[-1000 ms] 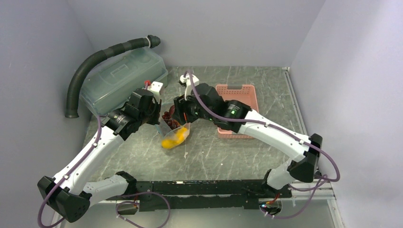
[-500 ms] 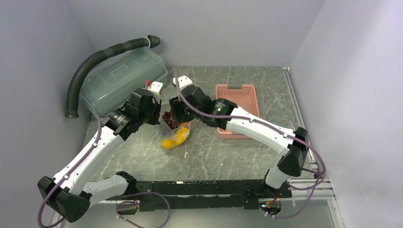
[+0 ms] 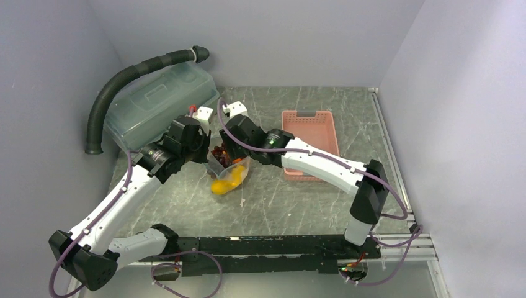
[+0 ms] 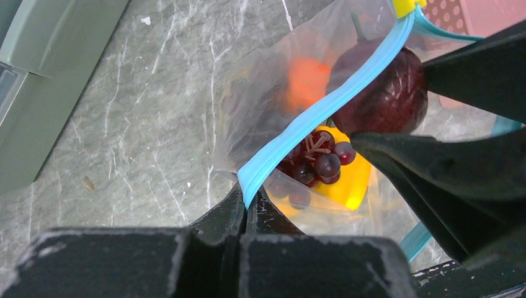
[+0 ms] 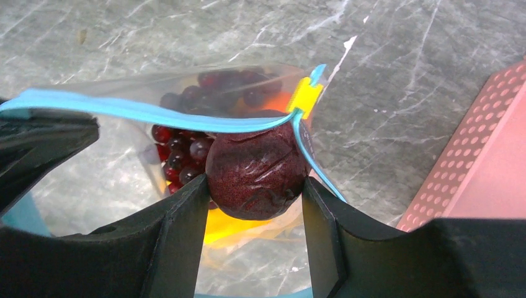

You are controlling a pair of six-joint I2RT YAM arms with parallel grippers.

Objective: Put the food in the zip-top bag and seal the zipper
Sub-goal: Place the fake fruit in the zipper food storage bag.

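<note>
One zip-top bag point(image 3: 232, 177) opens upward, zipper point(image 4: 322, 115) running away from left fingers point(image 4: 217, 217).

Orange fruit point(image 4: 306, 79) — a blur through the zip-top bag point(image 4: 248, 105)

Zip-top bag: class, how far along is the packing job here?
Done: grape bunch, orange fruit and yellow fruit lie inside the bag. In hand: right hand grips the dark red ball at the mouth; left hand pinches the zipper. Left: drop the ball, seal the zipper.
</note>
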